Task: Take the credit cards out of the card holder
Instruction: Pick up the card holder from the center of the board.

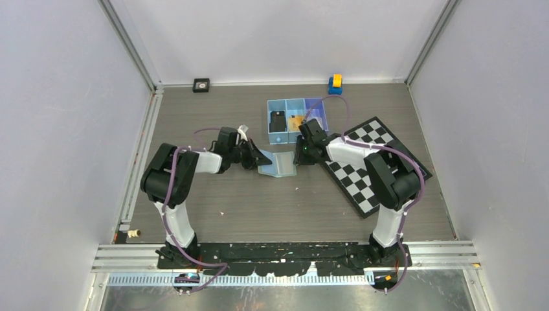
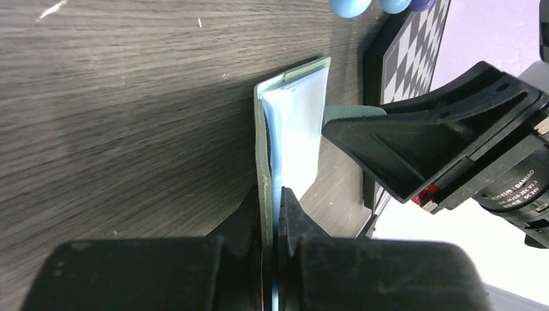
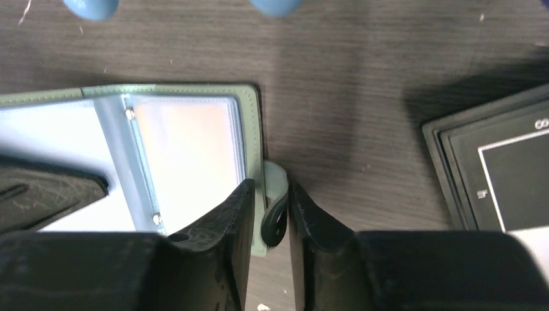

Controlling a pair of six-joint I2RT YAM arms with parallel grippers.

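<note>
A blue three-part tray (image 1: 288, 101) sits far on the wooden table (image 1: 259, 207), a checkerboard (image 1: 355, 186) askew to its right. At the far wall are a yellow-and-blue toy (image 1: 335, 83) and, further left, a small black square (image 1: 201, 85).

- The top external view looks steeply down from high above and behind the arm bases, which sit at the bottom of the frame. It is far enough to take in the whole table (image 1: 226, 207).
- The left wrist view sits close and low. It looks past the left gripper (image 2: 270, 194) at bottom centre to the card holder (image 2: 294, 123), with the checkerboard (image 2: 414, 45) at upper right.
- The right wrist view looks down from close over the right gripper (image 3: 270, 188) at bottom centre.
- All three views share the card holder and the checkerboard.
</note>
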